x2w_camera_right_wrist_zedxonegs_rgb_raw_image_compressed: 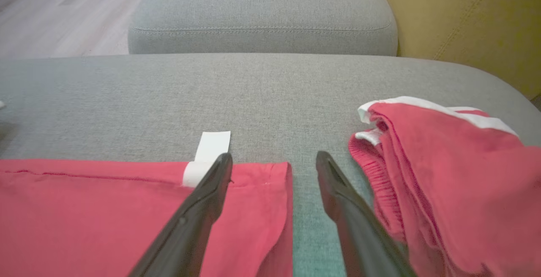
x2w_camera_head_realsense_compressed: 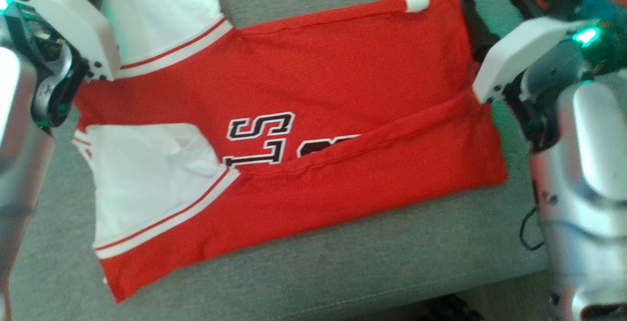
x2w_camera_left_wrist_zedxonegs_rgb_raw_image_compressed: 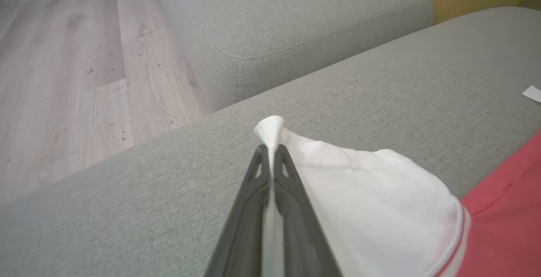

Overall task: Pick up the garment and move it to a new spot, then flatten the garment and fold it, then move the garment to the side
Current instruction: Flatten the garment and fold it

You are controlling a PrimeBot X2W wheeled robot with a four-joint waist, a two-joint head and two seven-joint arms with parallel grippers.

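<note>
From here I see the garment (x2w_camera_head_realsense_compressed: 343,81), a red jersey with white sleeves, spread across the grey cushion (x2w_camera_head_realsense_compressed: 392,252) with its neck end to the left and its hem to the right. Its near long edge is folded over toward the middle and covers the lower part of the black-and-white lettering (x2w_camera_head_realsense_compressed: 259,139). My left pincer (x2w_camera_left_wrist_zedxonegs_rgb_raw_image_compressed: 270,152) is clenched on the far left sleeve (x2w_camera_left_wrist_zedxonegs_rgb_raw_image_compressed: 372,201), and a small peak of white cloth pokes out past the fingertips. The near sleeve (x2w_camera_head_realsense_compressed: 147,179) lies flat at the near left. My right pincer (x2w_camera_right_wrist_zedxonegs_rgb_raw_image_compressed: 274,158) is released, jaws wide, at the far right corner of the hem. One finger is over the red cloth just beside the white tag (x2w_camera_right_wrist_zedxonegs_rgb_raw_image_compressed: 211,146), and the other is over bare cushion. Whether that first finger touches the cloth I cannot tell; it looks close. A second, crumpled red garment (x2w_camera_right_wrist_zedxonegs_rgb_raw_image_compressed: 444,175) sits on the cushion to the right, apart from the jersey. Beyond are another grey cushion (x2w_camera_left_wrist_zedxonegs_rgb_raw_image_compressed: 296,23) and, to the left, a wooden floor (x2w_camera_left_wrist_zedxonegs_rgb_raw_image_compressed: 63,78).
</note>
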